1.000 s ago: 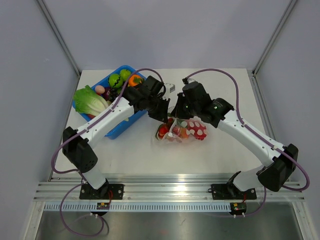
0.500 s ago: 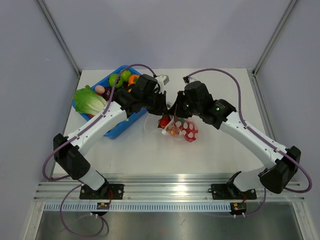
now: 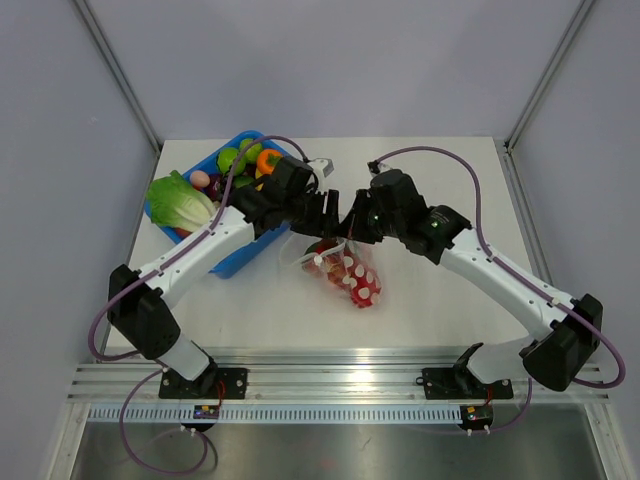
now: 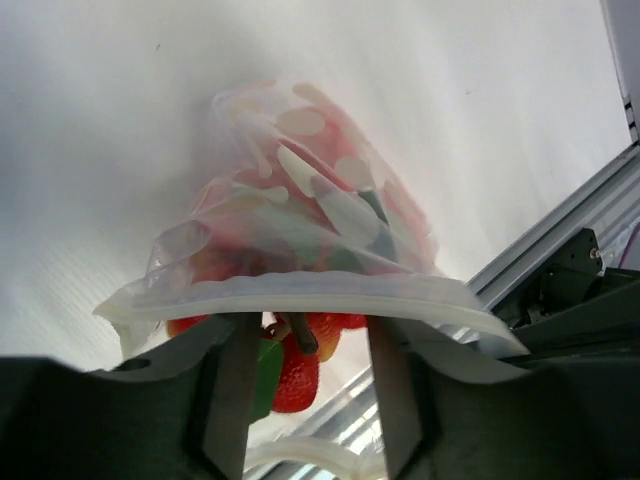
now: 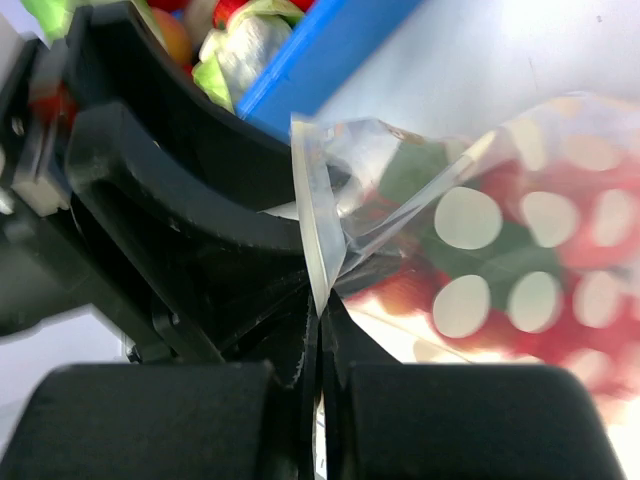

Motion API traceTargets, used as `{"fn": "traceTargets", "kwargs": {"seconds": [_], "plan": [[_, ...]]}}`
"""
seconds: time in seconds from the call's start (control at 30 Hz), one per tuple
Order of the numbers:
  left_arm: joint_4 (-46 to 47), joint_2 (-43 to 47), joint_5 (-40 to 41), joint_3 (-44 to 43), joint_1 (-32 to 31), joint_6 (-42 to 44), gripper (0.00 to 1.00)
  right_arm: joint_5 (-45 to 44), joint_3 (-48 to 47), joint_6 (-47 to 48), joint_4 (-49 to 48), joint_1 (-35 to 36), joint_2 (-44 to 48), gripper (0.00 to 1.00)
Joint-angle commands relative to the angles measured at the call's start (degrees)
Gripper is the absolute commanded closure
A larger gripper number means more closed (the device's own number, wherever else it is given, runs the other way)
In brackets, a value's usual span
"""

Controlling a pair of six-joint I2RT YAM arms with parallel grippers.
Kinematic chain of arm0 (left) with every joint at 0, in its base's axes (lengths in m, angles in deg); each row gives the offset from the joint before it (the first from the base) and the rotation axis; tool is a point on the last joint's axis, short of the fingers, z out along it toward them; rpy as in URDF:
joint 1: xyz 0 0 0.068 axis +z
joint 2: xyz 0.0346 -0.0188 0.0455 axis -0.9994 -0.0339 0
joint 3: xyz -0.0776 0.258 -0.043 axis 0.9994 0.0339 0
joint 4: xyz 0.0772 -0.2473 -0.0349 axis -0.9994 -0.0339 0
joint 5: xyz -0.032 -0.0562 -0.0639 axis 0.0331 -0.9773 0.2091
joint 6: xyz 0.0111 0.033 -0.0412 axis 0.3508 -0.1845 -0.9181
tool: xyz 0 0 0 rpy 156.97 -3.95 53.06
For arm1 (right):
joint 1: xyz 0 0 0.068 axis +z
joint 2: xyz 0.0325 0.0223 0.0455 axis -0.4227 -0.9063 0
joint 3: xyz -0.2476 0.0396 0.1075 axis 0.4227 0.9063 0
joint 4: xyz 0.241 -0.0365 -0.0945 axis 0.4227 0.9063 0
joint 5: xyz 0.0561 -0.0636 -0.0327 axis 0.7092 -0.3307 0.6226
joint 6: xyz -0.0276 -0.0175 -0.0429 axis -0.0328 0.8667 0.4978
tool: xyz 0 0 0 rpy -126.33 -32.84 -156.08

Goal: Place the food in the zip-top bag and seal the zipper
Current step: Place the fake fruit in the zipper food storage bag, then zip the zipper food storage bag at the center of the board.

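Note:
The zip-top bag (image 3: 345,272), clear with white dots, holds red and green food (image 4: 298,375) and hangs by its mouth over the table. My right gripper (image 5: 322,320) is shut on the bag's top edge, pinching the pale zipper (image 5: 315,235) at one end. In the top view the right gripper (image 3: 352,235) sits just above the bag. My left gripper (image 3: 325,213) faces it from the left and is open. In the left wrist view the zipper (image 4: 300,293) runs across in front of its spread fingers (image 4: 232,385), and the dotted bag (image 4: 320,200) bulges beyond.
A blue bin (image 3: 238,262) stands at the back left under the left arm, with a lettuce (image 3: 180,200) and several more toy fruits (image 3: 245,158) in it. Its blue wall (image 5: 330,50) shows in the right wrist view. A metal rail (image 3: 340,385) runs along the near edge.
The left gripper has opened and let go of the bag's mouth edge. The bag has swung down and toward the near left, hanging from the right gripper alone.

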Motion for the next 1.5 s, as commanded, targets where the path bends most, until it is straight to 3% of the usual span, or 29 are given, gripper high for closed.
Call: {"fn": "traceTargets", "kwargs": {"seconds": [0.0,0.1,0.23,0.5,0.67,0.87,0.97,1.0,1.13,1.33,1.43,1.47], "plan": [[0.3,1.4,-1.9,-1.6,-0.4,0.8,0.33,0.8,0.5,-2.3,-5.5,-0.1,2.3,1.0],[-3.8,2.6,-1.2,-5.0,-0.4,3.0,0.18,1.7,1.4,-2.6,-6.5,-0.6,2.5,1.0],[-10.4,3.3,-2.3,-9.2,-0.4,5.9,0.09,4.1,3.3,-4.1,-8.6,-1.9,3.0,1.0],[-16.4,7.7,-4.1,-14.5,-0.4,8.8,0.08,5.8,4.4,-4.7,-9.8,-3.3,3.7,1.0],[-15.5,11.4,1.5,-10.7,0.2,9.3,0.3,6.4,4.9,-4.1,-9.8,-3.8,4.3,1.0],[-12.3,12.3,8.7,0.7,4.6,4.3,0.25,6.6,4.2,-2.1,-8.2,-3.9,5.0,1.0],[-8.3,13.6,7.6,6.4,5.1,3.1,0.26,7.5,4.1,-1.2,-7.7,-4.0,4.8,1.0],[-7.1,13.6,6.7,7.2,5.1,3.0,0.35,7.8,4.1,-1.1,-7.5,-4.1,4.7,1.0],[-6.8,12.1,3.5,9.3,5.1,2.6,0.46,9.0,4.2,-0.9,-7.4,-4.1,4.4,1.0],[-3.9,10.6,-0.4,13.2,5.1,1.6,0.53,9.1,4.2,-0.3,-7.1,-4.4,4.0,1.0],[-2.7,9.2,-0.7,14.0,5.1,0.9,0.63,9.3,2.9,0.9,-5.9,-4.9,3.3,1.0],[-2.5,8.9,-1.0,14.0,5.1,0.9,0.73,9.6,2.6,1.3,-5.6,-5.1,3.1,1.0]]}}
